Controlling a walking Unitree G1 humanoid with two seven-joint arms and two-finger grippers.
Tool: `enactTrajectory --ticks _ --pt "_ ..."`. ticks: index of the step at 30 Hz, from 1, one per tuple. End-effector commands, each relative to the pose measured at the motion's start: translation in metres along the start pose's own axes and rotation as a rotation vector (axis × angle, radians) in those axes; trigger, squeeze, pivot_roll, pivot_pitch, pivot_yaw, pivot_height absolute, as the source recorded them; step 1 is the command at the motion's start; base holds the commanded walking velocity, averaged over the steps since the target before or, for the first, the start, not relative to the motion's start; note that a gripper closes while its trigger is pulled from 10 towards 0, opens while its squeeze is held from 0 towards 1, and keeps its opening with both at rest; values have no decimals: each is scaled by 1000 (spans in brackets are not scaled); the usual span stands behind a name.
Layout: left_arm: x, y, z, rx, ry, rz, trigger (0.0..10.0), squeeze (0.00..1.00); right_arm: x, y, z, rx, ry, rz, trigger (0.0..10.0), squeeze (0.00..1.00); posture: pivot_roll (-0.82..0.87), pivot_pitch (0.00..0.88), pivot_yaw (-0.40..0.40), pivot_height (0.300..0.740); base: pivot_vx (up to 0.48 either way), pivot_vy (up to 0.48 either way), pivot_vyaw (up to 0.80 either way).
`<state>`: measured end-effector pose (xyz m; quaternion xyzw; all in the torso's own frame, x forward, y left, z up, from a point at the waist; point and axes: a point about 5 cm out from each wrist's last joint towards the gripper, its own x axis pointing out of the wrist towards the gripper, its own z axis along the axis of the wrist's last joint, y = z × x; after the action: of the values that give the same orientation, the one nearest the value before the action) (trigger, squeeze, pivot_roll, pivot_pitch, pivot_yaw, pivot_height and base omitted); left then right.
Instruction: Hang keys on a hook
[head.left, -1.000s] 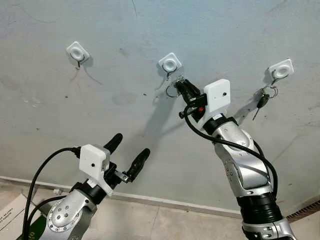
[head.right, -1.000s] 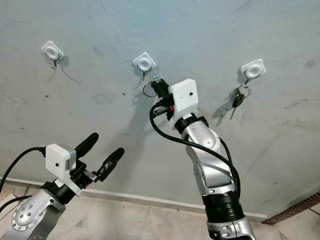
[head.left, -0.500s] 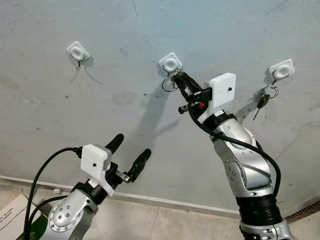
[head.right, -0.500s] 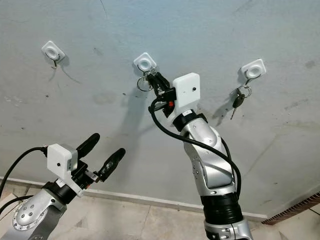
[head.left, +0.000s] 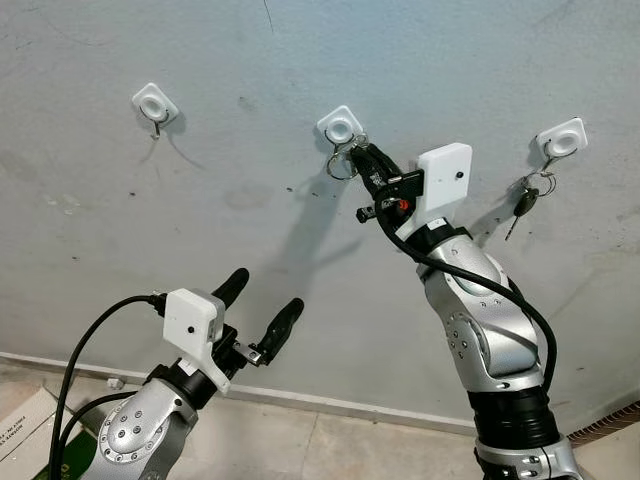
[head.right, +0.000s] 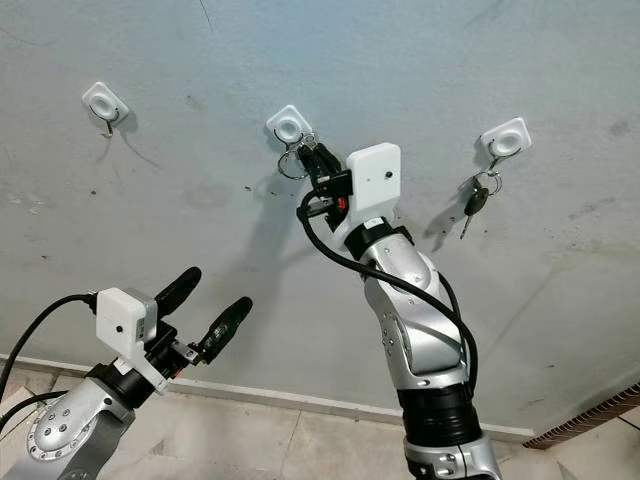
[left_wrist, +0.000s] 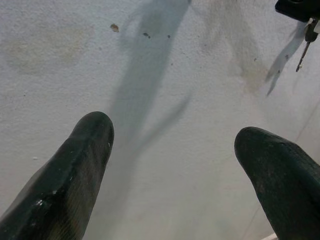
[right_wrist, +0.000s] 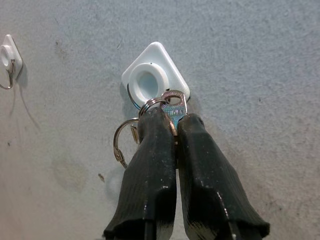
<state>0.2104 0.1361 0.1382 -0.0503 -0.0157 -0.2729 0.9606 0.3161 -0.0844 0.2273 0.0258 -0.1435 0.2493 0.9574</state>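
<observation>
Where a second ago your right gripper (right_wrist: 172, 125) sat below the middle hook (right_wrist: 150, 80), it now sits right at it, jaws pinched tight on the keys (right_wrist: 170, 107), rings touching the hook's white base. Left gripper (head.left: 258, 308) hangs low off the wall (head.left: 200, 220), jaws spread wide, holding nothing. A second key set (head.left: 525, 198) hangs on the right hook (head.left: 560, 140).
</observation>
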Motion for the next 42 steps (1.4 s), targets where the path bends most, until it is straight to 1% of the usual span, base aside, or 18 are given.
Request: enactTrajectory --ticks 1,10,16,20,22,27,32,33,34,38,40,42 --pt "1 -2 5 15 -11 -8 10000 0 4 5 5 -2 -12 13 10000 0 103 50 -21 740 0 0 0" --pt "1 -2 5 15 -11 -7 10000 0 8 11 2 18 0 18 10000 0 103 50 -22 740 0 0 0" --pt "1 -2 4 14 -12 -4 10000 0 4 10 -12 14 56 -10 10000 0 107 49 -32 740 0 0 0" --pt "1 -2 5 14 -12 -3 10000 0 3 9 -15 15 66 -15 10000 0 107 49 -32 740 0 0 0" --pt "1 -3 5 17 -12 -5 10000 0 1 7 -21 17 90 -40 10000 0 107 49 -32 740 0 0 0" --pt "1 -3 5 17 -12 -7 10000 0 0 2 -25 21 102 -70 10000 0 107 49 -32 740 0 0 0" --pt "2 -2 5 18 -12 -6 10000 0 2 0 -16 59 61 -81 10000 0 107 49 -32 740 0 0 0" --pt "2 -2 5 17 -12 -6 10000 0 3 1 -12 93 39 -63 10000 0 107 49 -32 740 0 0 0" --pt "2 -2 5 17 -12 -6 10000 0 3 1 -12 93 39 -63 10000 0 107 49 -32 740 0 0 0" --pt "1 -2 5 17 -11 -5 10000 0 1 5 -5 148 9 -4 10000 0 111 45 -31 740 0 0 0" --pt "1 -2 5 17 -11 -5 10000 0 0 5 -4 156 6 1 10000 0 111 45 -31 740 0 0 0" --pt "1 -1 4 16 -10 -4 10000 0 -3 4 -2 187 2 19 10000 0 111 45 -31 740 0 0 0"
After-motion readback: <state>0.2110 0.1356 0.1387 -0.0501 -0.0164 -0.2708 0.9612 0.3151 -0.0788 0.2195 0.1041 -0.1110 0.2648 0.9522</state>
